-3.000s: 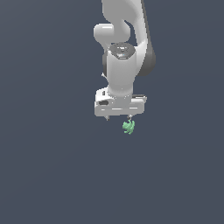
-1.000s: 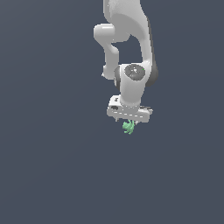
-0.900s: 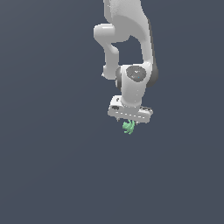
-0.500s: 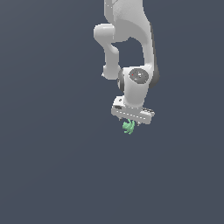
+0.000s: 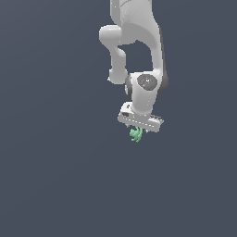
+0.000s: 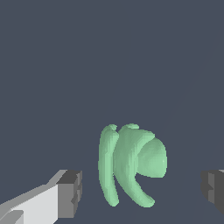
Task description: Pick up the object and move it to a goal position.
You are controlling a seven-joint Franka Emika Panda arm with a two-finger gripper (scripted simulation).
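Observation:
The object [image 5: 135, 134] is a tiny light-green lumpy thing with curved protrusions, lying just under the white arm's hand in the exterior view. In the wrist view the object [image 6: 131, 166] sits between the two fingers with a gap on each side. My gripper [image 5: 138, 131] is open and straddles the object without touching it. One grey-tipped finger [image 6: 70, 194] shows on one side, and the other finger [image 6: 214, 192] sits at the frame edge. The gripper's midpoint in the wrist view [image 6: 141, 193] lies close to the object.
The white arm [image 5: 139, 41] reaches down from the top of the exterior view. Around it there is only a uniform dark grey-blue surface. No goal marker shows in either view.
The hand has shifted slightly to the exterior view's right and lowered over the object. The object has stayed in the same place.

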